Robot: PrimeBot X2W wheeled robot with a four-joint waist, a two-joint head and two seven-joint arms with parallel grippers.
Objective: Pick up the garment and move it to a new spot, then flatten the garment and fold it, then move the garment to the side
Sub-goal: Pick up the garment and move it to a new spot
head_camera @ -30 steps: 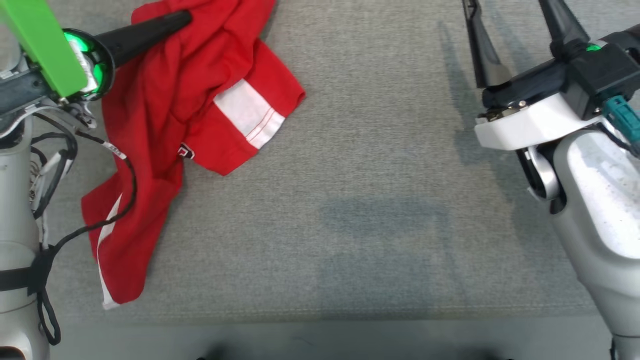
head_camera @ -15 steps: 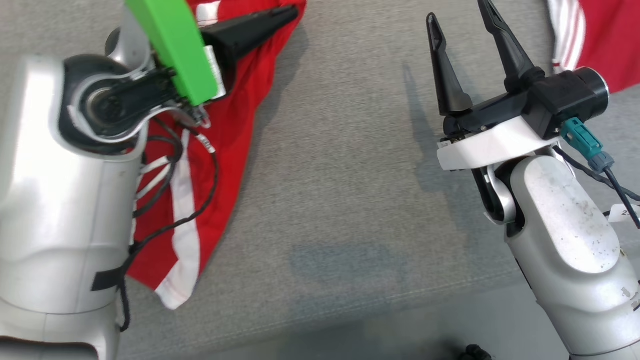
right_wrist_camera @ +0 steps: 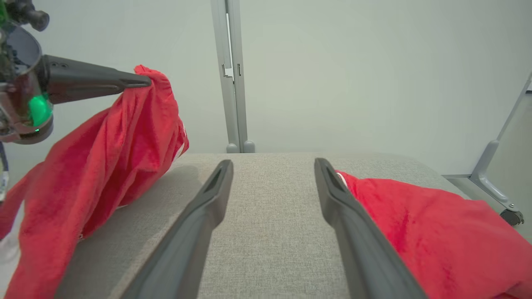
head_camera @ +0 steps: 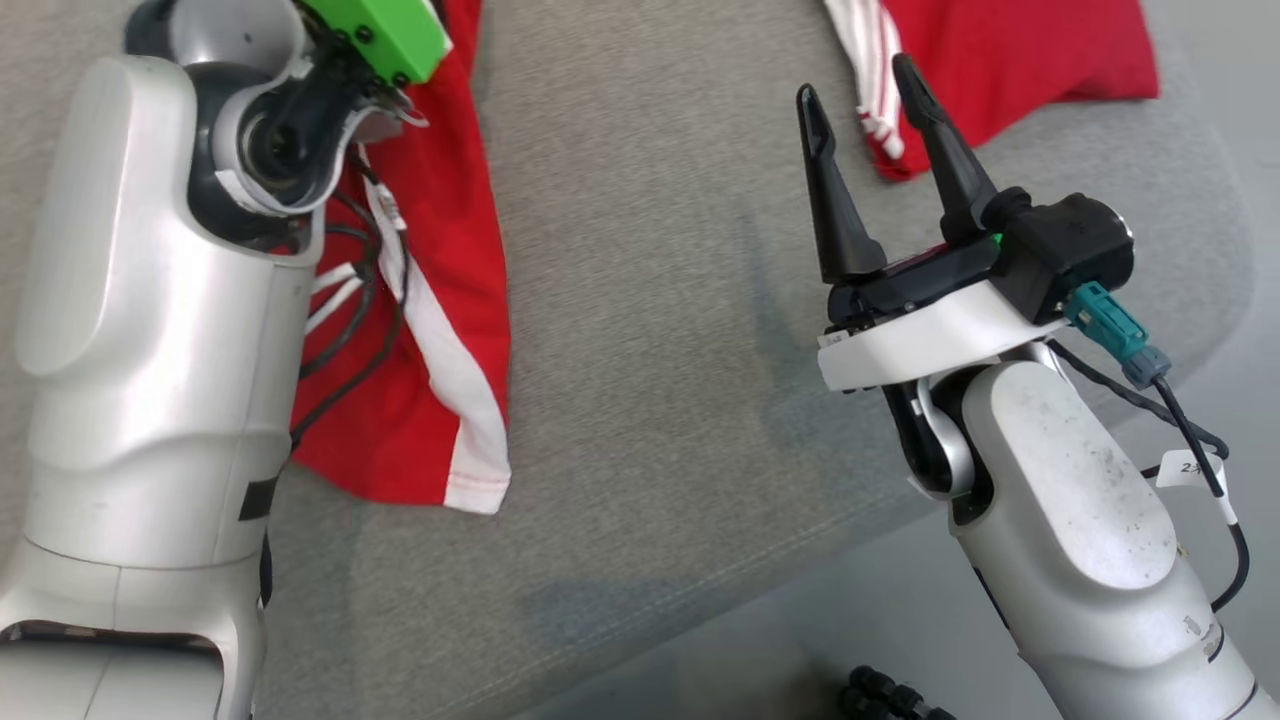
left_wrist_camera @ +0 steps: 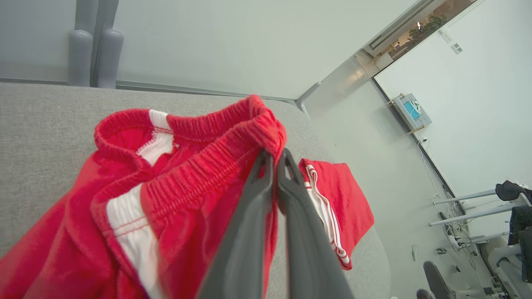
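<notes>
My left gripper point(left_wrist_camera: 272, 155) is shut on the elastic waistband of red shorts point(left_wrist_camera: 187, 195) with white side stripes. It holds them point(head_camera: 450, 250) up off the table, and they hang down beside my left forearm. The right wrist view shows the left fingertips point(right_wrist_camera: 141, 81) pinching the top of the hanging shorts point(right_wrist_camera: 104, 166). A second red cloth with white-striped red trim, the jersey point(head_camera: 1010, 50), lies folded at the table's far right point(left_wrist_camera: 345, 195). My right gripper point(head_camera: 855, 80) stands open just short of the jersey point(right_wrist_camera: 436, 232), with nothing between its fingers.
The grey padded table point(head_camera: 650, 300) has a rounded edge at the lower right, with pale floor beyond it. A black object point(head_camera: 890, 695) sits on the floor. Loose cables point(head_camera: 360, 300) hang along my left forearm. A grey post point(right_wrist_camera: 232, 74) stands behind the table.
The head camera has swung right, bringing the jersey into view. My left gripper has raised the shorts higher, so less of them rests on the table. The right gripper stays open.
</notes>
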